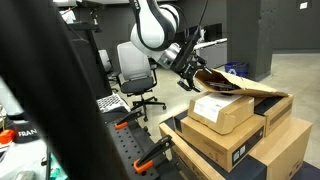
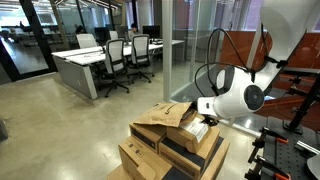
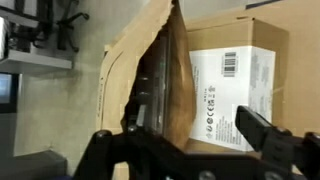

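Note:
A brown paper mailer [image 3: 160, 75] lies on top of a stack of cardboard boxes [image 1: 240, 148], its mouth gaping with something dark inside. It rests partly on a small box with a white printed label [image 3: 225, 85]. My gripper [image 3: 180, 140] hovers just over the mailer's edge, jaws spread wide, with one black finger [image 3: 100, 142] on either side and nothing clamped. In both exterior views the gripper [image 1: 188, 68] [image 2: 203, 108] sits at the near end of the mailer [image 1: 228, 83] [image 2: 165, 114], above the labelled box [image 1: 220, 108].
An office chair [image 1: 136, 70] stands behind the arm. Black clamps with orange handles [image 1: 152, 152] sit on the bench edge by the boxes. Desks with chairs [image 2: 105, 55] and a glass wall [image 2: 190, 45] lie beyond the box stack [image 2: 165, 155].

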`<state>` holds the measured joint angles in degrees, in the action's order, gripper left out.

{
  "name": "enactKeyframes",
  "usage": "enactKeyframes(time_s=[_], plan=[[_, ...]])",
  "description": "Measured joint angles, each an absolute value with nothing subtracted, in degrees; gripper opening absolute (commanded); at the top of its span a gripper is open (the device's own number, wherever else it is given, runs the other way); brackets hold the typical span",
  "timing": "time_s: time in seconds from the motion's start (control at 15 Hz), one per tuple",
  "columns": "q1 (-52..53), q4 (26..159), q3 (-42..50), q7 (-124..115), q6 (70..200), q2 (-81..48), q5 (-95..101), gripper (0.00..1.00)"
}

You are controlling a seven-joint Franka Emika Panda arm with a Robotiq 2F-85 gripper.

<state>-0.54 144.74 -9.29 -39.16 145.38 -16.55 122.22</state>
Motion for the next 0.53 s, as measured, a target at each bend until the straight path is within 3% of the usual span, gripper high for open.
enactKeyframes(time_s=[0.07,0.2,0.27,0.33,0.4,0.47,0.53], plan=[[-0.58,144.77,-9.29,-39.16,145.38,-16.55,122.22,0.89],[-0.68,144.79,-9.29,-39.16,145.38,-16.55,122.21,0.46],[-0.71,144.79,-9.29,-39.16,145.38,-16.55,122.22,0.76],[-0.74,144.79,-9.29,-39.16,145.38,-16.55,122.22,0.94],[-0.76,144.8,-9.29,-39.16,145.38,-16.55,122.22,0.51],[-0.77,144.81,-9.29,-39.16,145.38,-16.55,122.22,0.55],[-0.78,144.82,-9.3,-39.16,145.38,-16.55,122.22,0.94]])
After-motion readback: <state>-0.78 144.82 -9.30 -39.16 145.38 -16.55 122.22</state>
